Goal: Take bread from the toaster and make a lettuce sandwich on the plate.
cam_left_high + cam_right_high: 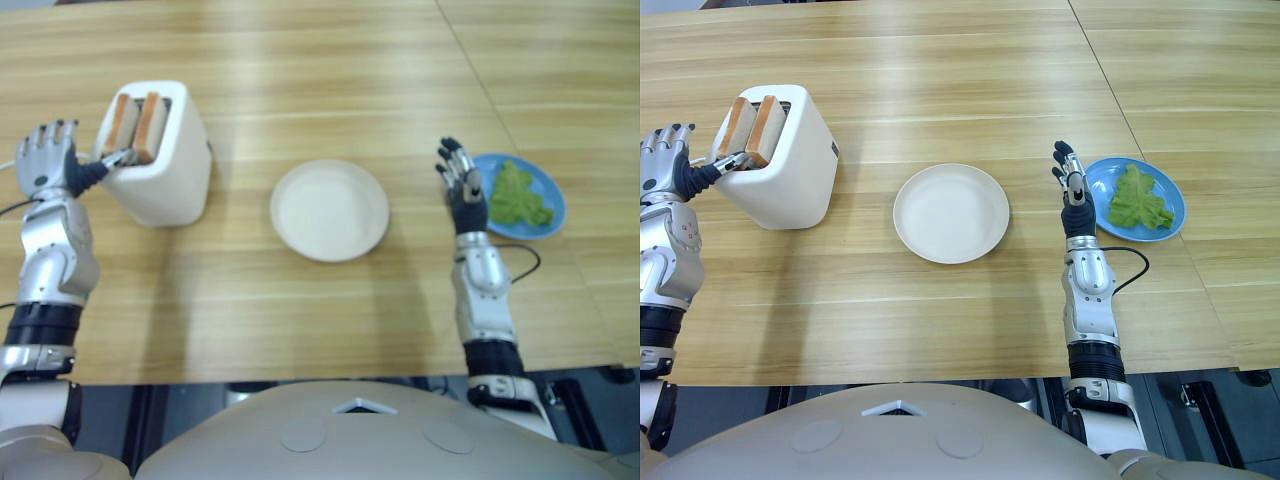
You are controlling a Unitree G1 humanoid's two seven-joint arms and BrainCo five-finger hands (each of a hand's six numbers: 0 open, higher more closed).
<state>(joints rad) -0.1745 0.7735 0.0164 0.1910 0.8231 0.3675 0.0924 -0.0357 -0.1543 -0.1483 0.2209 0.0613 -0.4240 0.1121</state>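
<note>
Two brown bread slices stand in one white toaster, 9 o'clock from one pale plate. One green lettuce sits at 3 o'clock. The left robot hand and right robot hand have fingers apart, empty.

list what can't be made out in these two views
- Lower part of the bread slices, both views: hidden inside the toaster.
- Whether the left hand touches the slices: contact too small to tell, both views.
- How many leaves the lettuce has: overlapping on the blue plate, both views.
</note>
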